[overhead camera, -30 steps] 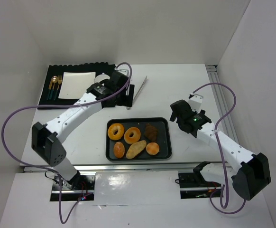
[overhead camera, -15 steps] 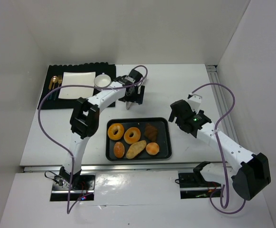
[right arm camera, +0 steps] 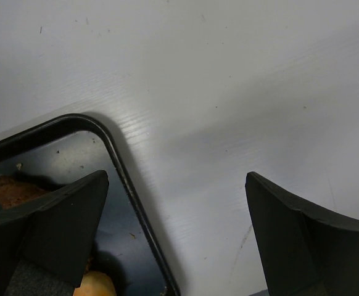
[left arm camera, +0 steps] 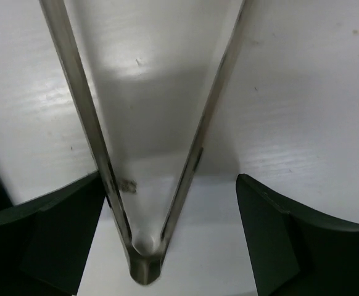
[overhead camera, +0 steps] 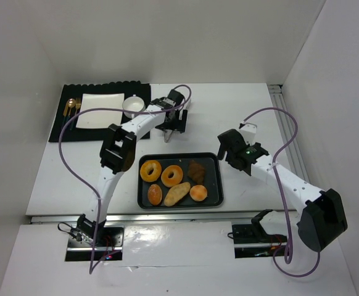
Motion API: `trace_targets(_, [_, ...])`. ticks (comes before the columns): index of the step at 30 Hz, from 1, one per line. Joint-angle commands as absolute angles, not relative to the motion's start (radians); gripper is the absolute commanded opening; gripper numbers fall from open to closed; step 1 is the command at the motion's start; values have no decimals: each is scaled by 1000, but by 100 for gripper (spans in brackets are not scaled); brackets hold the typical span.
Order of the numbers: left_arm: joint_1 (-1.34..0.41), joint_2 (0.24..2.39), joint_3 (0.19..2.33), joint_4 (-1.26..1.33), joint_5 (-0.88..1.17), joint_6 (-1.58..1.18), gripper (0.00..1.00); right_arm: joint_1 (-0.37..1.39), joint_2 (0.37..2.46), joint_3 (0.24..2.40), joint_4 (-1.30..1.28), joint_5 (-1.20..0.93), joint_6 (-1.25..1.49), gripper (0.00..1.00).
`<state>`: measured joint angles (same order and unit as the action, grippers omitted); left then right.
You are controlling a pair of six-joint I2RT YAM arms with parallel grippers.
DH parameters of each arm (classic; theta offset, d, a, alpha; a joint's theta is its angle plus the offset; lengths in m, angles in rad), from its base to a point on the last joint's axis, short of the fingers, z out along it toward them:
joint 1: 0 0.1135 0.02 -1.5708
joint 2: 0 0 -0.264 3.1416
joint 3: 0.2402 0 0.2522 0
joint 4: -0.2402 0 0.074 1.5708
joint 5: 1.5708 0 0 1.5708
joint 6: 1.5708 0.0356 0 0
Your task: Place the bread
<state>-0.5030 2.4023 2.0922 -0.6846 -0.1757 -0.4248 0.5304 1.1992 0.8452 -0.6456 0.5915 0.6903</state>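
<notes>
Several breads lie in a black tray (overhead camera: 214, 185): two ring breads (overhead camera: 150, 170), a dark pastry (overhead camera: 197, 169), a long roll (overhead camera: 177, 193) and round buns (overhead camera: 198, 193). Metal tongs (overhead camera: 167, 135) lie on the table behind the tray. My left gripper (overhead camera: 172, 125) is open and straddles the tongs' hinge end (left arm camera: 144, 271), with a finger (left arm camera: 50, 237) on each side, not touching. My right gripper (overhead camera: 226, 150) is open and empty just over the tray's far right corner (right arm camera: 108, 145). The pastry (right arm camera: 10, 188) and a bun (right arm camera: 96, 287) show at its left finger (right arm camera: 50, 228).
A black placemat (overhead camera: 59, 126) at the back left holds a white square plate (overhead camera: 99, 102), a white bowl (overhead camera: 133, 105) and gold cutlery (overhead camera: 71, 110). White walls close in at the left, back and right. A rail (overhead camera: 284, 123) runs along the table's right edge.
My left arm has swung right from the placemat and folded over the tongs, then lowered far down around them. My right gripper has edged left toward the tray corner.
</notes>
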Motion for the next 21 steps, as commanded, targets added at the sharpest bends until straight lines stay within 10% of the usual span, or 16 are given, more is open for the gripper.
trace_targets(1, [-491, 2476, 2200, -686, -150, -391, 99, 538, 1198, 871, -603, 600, 686, 99])
trace_targets(9, [-472, 2625, 2428, -675, -192, -371, 96, 538, 1189, 862, -594, 591, 686, 99])
trace_targets(15, [-482, 2490, 2356, -618, -178, -373, 37, 538, 1167, 862, -606, 609, 704, 99])
trace_targets(21, [-505, 2214, 2249, -607, -204, -324, 30, 538, 1138, 853, -615, 609, 713, 99])
